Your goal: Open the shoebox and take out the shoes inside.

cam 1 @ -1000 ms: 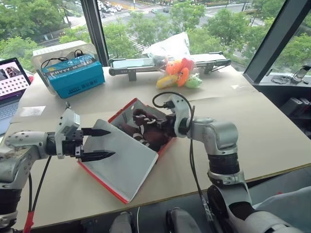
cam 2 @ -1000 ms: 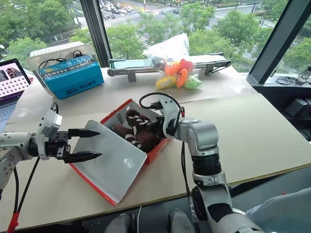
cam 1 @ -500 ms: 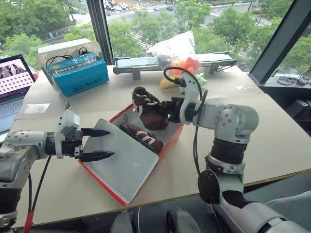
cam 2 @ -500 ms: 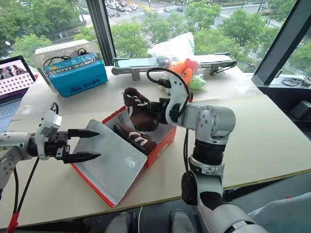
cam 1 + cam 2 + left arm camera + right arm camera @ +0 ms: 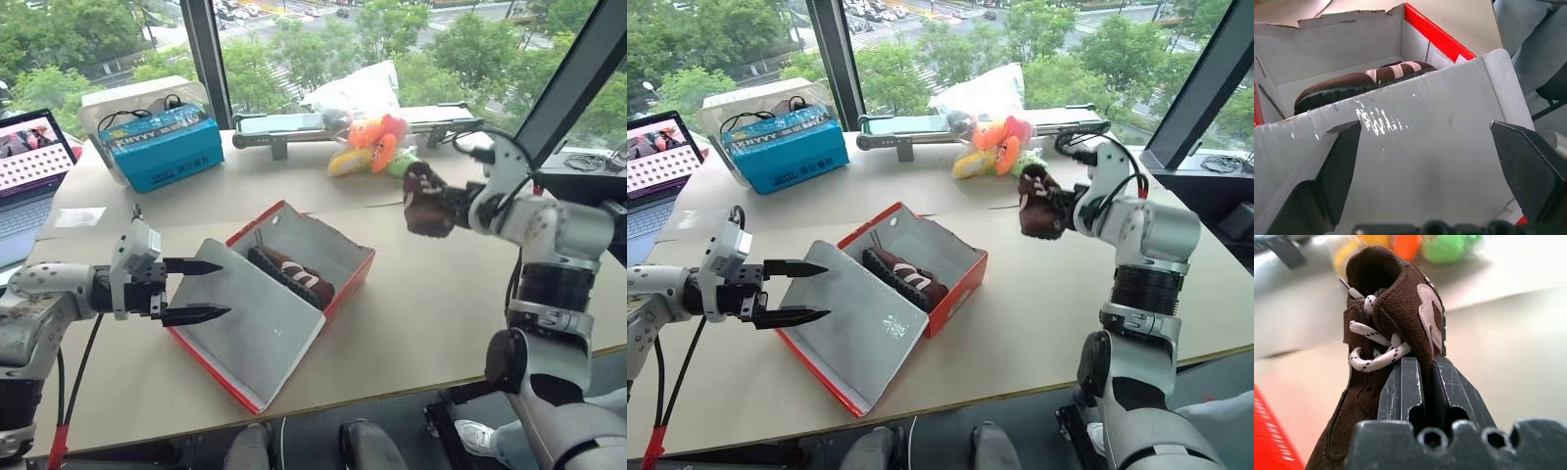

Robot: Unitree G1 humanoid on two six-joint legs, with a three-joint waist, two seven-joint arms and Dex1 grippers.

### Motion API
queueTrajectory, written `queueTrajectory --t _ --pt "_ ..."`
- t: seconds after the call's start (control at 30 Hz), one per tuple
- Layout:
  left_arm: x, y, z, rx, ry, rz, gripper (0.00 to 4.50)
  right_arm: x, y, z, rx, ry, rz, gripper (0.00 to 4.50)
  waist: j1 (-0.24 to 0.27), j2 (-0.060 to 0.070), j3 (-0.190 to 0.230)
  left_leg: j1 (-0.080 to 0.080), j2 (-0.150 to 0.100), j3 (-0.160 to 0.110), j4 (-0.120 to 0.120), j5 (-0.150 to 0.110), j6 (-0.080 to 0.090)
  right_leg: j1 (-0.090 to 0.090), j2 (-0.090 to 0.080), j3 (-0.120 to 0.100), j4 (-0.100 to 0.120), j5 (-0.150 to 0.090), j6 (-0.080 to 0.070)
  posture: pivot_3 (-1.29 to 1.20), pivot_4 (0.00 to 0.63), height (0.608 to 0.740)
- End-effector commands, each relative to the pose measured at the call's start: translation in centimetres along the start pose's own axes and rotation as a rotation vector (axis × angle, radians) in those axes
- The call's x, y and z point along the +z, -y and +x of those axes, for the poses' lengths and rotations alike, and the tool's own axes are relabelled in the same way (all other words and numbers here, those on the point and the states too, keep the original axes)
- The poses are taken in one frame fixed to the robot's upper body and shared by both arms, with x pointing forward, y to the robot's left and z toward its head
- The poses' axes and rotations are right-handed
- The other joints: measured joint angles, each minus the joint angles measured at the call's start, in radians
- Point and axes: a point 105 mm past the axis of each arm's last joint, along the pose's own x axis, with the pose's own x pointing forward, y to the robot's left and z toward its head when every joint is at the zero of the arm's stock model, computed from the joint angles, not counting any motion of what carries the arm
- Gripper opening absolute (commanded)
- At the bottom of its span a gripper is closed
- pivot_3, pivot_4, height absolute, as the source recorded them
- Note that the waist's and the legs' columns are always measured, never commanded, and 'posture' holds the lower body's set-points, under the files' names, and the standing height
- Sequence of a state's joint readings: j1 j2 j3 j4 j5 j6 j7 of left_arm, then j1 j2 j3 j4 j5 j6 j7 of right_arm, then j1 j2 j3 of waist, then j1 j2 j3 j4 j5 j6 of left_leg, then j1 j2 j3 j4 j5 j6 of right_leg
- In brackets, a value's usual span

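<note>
Red rectangular cardboard shoebox (image 5: pixel 343 284), grey-white inside: on the tan table (image 5: pixel 441 294), hinged lid (image 5: pixel 250 328) folded open toward the left gripper (image 5: pixel 208 290), whose black jaws stand apart just beside the lid. One small dark brown laced shoe (image 5: pixel 292 277) lies inside. Second dark brown shoe (image 5: pixel 423 199): held above the table, well right of the box, the right gripper (image 5: pixel 1422 382) clamped on its side. Blue box (image 5: pixel 159 147) and plush toys (image 5: pixel 370 145) near the window.
</note>
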State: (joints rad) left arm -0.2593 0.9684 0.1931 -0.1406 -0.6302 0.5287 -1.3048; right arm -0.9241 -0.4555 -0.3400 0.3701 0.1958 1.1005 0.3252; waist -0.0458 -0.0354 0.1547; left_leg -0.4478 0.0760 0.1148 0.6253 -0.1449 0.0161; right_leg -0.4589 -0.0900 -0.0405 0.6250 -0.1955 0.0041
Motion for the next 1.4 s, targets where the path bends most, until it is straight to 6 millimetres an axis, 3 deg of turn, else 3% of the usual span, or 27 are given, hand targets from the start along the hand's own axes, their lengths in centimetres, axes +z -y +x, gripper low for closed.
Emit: queueTrajectory --t 0.03,0.17,0.3,0.4,0.5,0.63,0.8,0.9,1.0,1.07,1.17,1.4 --pt "0.7 0.1 0.0 -0.002 0.015 0.034 4.5 -0.9 1.0 1.3 -0.002 0.009 -0.002 0.19 -0.003 0.002 0.002 0.0 0.0 0.0 0.0 0.0 0.0 0.0 0.0 0.0 0.0 0.0 0.0 0.0 0.15 0.736" --pt "0.7 0.0 0.1 -0.004 0.016 0.034 4.5 -3.4 2.5 2.9 -0.054 -0.041 0.014 0.19 -0.009 0.002 0.002 0.002 0.0 0.0 0.001 0.0 0.001 0.002 0.001 0.001 0.001 0.0 0.001 0.0 0.15 0.736" --pt "0.8 0.1 0.0 -0.003 0.018 0.035 4.5 -2.2 2.2 3.0 -0.03 0.012 0.06 1.4 -0.014 0.002 0.002 0.003 -0.001 -0.001 0.003 -0.003 -0.005 0.004 0.0 0.002 0.001 -0.001 -0.002 0.0 0.15 0.736" --pt "0.7 0.1 0.0 0.0 0.017 0.032 4.5 0.0 1.9 2.3 -0.055 0.063 -0.029 2.46 -0.014 0.002 0.002 0.003 -0.002 -0.001 0.005 -0.003 -0.006 0.004 -0.002 0.003 0.001 0.0 -0.001 0.0 0.15 0.736" --pt "0.7 0.2 0.0 0.001 0.014 0.031 4.5 2.6 0.0 0.6 0.012 0.13 -0.101 3.43 -0.015 0.003 0.003 0.002 -0.003 -0.001 0.004 -0.003 -0.005 0.002 -0.002 0.004 0.001 0.0 -0.001 0.0 0.15 0.736" --pt "0.6 0.2 0.0 0.004 0.016 0.03 4.5 5.6 -4.4 -4.3 0.17 0.213 -0.303 3.43 -0.009 0.009 0.007 0.001 -0.004 -0.002 0.002 0.0 -0.001 0.001 -0.002 0.004 0.001 0.002 0.004 0.0 0.15 0.736" --pt "0.6 0.1 0.1 0.004 0.017 0.031 4.5 5.1 -6.6 -7.6 0.273 0.184 -0.474 3.43 0.009 0.01 0.007 0.001 -0.003 -0.003 0.0 -0.001 -0.001 0.001 0.0 0.002 0.002 -0.003 0.003 0.0 0.15 0.736" --pt "0.7 0.1 0.1 0.004 0.02 0.035 4.5 5.1 -10.5 -9.5 0.469 0.196 -0.538 3.43 0.012 0.009 0.008 0.001 -0.004 -0.003 0.001 -0.003 -0.004 0.001 -0.002 0.002 0.001 -0.004 0.002 0.0 0.15 0.736" --pt "0.7 0.1 0.3 -0.003 0.023 0.036 4.5 3.3 -14.9 -8.4 0.654 0.148 -0.551 3.43 0.002 0.009 0.008 0.001 -0.004 -0.002 0.003 -0.003 -0.004 0.001 -0.002 0.003 0.002 -0.004 0.001 0.0 0.15 0.736" --pt "0.8 0.2 0.6 -0.011 0.027 0.035 4.5 1.6 -16.6 -7.2 0.72 0.096 -0.568 3.43 0.0 0.009 0.008 0.002 -0.003 -0.003 0.003 -0.003 -0.004 0.001 -0.001 0.003 0.002 -0.002 -0.001 0.0 0.15 0.736" --pt "0.8 0.2 0.8 -0.017 0.029 0.036 4.5 0.2 -17.8 -5.5 0.764 0.032 -0.571 3.43 0.006 0.009 0.008 0.002 -0.003 -0.003 0.003 -0.004 -0.007 0.002 -0.001 0.002 0.003 -0.002 -0.002 0.0 0.15 0.736" --pt "0.7 0.4 0.4 -0.01 0.025 0.033 4.5 -2.4 -18.6 -3.9 0.863 -0.086 -0.569 3.43 0.028 0.009 0.008 -0.005 -0.004 -0.003 0.009 -0.002 -0.003 0.0 -0.002 0.002 0.001 -0.001 0.001 0.0 0.15 0.736"
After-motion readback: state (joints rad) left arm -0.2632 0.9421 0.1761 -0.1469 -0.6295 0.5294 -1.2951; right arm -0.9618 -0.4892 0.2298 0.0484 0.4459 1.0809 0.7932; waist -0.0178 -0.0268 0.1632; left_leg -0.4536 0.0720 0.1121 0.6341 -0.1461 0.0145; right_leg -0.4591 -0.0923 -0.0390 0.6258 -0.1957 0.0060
